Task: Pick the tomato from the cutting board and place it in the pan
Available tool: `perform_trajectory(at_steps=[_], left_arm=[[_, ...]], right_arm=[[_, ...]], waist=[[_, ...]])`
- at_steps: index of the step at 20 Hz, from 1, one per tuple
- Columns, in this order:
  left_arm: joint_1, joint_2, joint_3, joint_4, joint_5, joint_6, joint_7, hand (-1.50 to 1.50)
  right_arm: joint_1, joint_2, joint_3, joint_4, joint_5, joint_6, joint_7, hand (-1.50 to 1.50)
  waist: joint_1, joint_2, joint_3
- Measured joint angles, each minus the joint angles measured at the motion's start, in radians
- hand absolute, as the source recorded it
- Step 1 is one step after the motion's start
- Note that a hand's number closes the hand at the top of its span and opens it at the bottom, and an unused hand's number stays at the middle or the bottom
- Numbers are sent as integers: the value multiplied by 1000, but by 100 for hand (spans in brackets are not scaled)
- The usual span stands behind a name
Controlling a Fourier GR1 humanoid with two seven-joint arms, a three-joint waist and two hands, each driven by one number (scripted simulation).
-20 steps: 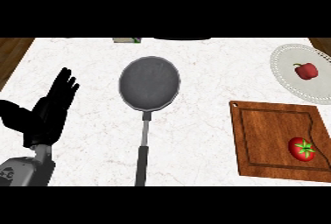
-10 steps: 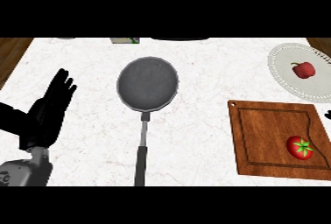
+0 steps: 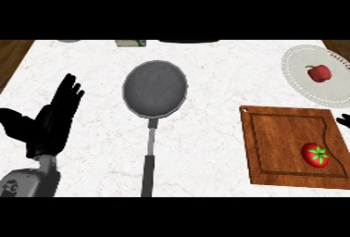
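Tomato (image 3: 315, 154): red, round, with a green star-shaped calyx on top; lies on the cutting board (image 3: 273, 143), toward the board's right edge and lower half. Untouched by either hand; position on the board unchanged since half a second ago.

Right hand (image 3: 344, 120): only black fingertips show, at the view's edge just beyond the board's right side, above the tomato; they have come slightly further into view than before. Whether the fingers are spread or curled cannot be told.

Left hand (image 3: 48, 122): well to the left of the board, beyond the pan; fingers straight and spread, pointing up, holding nothing; resting as before.

Pan (image 3: 155, 88): dark, round, nothing inside; left of the board, its long handle running toward the lower edge. Not moved.

Plate (image 3: 301, 81): white, patterned rim, above the board; carries one small red pepper (image 3: 318, 72).

Counter (image 3: 205, 139): pale marble, bearing all items.
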State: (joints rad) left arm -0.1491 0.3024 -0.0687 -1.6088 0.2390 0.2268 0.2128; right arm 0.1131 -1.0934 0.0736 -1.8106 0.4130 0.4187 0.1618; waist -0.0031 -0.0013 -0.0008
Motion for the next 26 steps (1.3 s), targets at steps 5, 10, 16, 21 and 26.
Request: perform_trajectory(at_steps=[5, 10, 16, 21, 26], left_arm=[[18, -4, 31, -8, -3, -31, -3, 0], [-22, -12, 59, 29, -7, -53, 4, 0], [-27, -28, 75, 42, -25, -76, 2, 0], [-14, -39, 87, 20, -34, -100, 13, 0], [13, -50, 104, 0, -47, -113, 10, 0]], right_arm=[[-31, 98, 8, -51, 58, 48, 57, -150], [-82, 177, 41, -14, 137, 95, 104, -150], [-136, 274, 63, 69, 248, 115, 110, -150], [-153, 321, 43, 137, 306, 121, 47, -150], [-151, 365, 52, 233, 391, 88, -19, -150]], waist=[[2, 0, 1], [3, 2, 0], [5, 2, 1], [5, 1, 1], [5, 1, 1]])
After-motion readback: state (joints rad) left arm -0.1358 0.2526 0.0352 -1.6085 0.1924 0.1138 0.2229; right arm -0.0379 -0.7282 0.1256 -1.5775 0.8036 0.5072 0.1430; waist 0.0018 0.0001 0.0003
